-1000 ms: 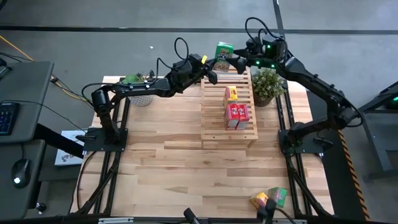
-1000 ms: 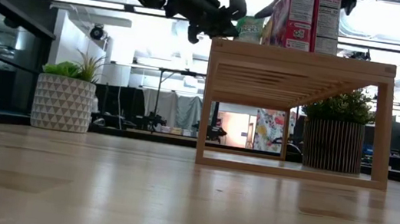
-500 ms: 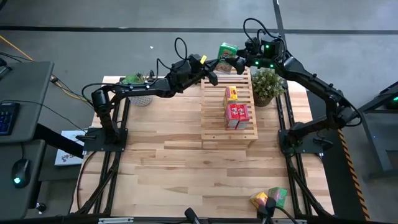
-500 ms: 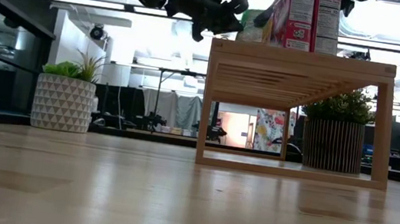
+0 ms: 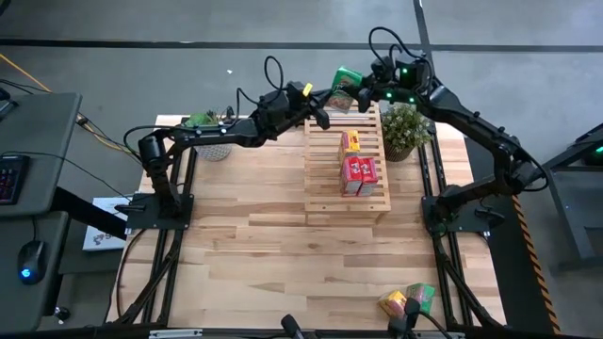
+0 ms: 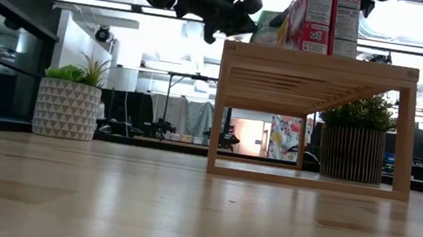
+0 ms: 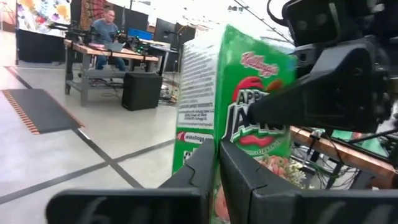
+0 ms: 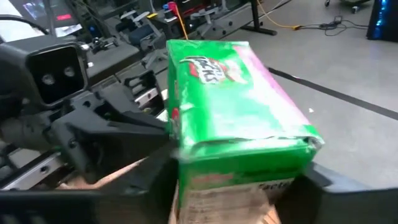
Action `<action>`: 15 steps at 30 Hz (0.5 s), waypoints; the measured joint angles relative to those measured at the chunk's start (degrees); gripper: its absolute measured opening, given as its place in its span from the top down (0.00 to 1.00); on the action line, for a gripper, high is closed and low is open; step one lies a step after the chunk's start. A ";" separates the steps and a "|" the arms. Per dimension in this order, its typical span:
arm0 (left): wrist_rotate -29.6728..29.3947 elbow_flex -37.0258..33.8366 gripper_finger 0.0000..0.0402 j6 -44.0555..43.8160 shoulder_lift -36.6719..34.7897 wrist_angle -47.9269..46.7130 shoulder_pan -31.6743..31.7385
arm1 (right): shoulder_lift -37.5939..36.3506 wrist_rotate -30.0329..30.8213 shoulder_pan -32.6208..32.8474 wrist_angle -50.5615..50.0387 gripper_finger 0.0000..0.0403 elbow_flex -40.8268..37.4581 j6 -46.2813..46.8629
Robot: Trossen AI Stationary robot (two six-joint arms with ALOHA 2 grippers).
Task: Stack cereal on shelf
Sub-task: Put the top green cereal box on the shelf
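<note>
A green cereal box (image 5: pixel 344 79) hangs tilted in the air over the far end of the slatted wooden shelf (image 5: pixel 325 184). My right gripper (image 8: pixel 239 180) is shut on it, reaching in from the right. My left gripper (image 7: pixel 217 163) comes from the left, fingers shut, with its tips at the box (image 7: pixel 249 106). Two red boxes (image 5: pixel 359 175) and a yellow box (image 5: pixel 350 142) stand on the shelf's top slats. Another yellow box (image 5: pixel 394 302) and a green box (image 5: pixel 421 297) lie at the table's near edge. My right gripper pinches the green box near one end (image 8: pixel 249 158), one finger on each of two opposite sides. It comes about level from the table's right. The box is lifted clear above the shelf's far end and tilted. My left gripper's shut fingertips (image 8: pixel 163 127) meet a long edge of the box (image 8: pixel 173 124) from the left; whether they press on it, I cannot tell.
A leafy plant in a ribbed pot (image 5: pixel 405 130) stands right of the shelf's far end. A second plant in a patterned white pot (image 6: pixel 68 108) stands at the far left. The broad near half of the tabletop (image 5: pixel 264 254) is bare wood.
The green box has tipped over a little and shifted slightly toward the table's right in the right gripper's hold. My left gripper has stayed where it was.
</note>
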 joint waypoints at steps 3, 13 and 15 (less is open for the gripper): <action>-0.16 0.00 0.95 0.00 0.00 0.01 0.04 | -0.02 0.19 0.05 -0.02 0.63 0.00 0.00; -0.12 -0.05 0.79 2.47 -2.66 -7.36 2.71 | -1.26 0.39 -1.70 -1.50 0.69 0.00 -2.50; -0.14 -0.04 0.73 2.48 -4.88 -12.52 3.96 | -2.43 1.07 -2.77 -4.37 0.69 0.00 -4.18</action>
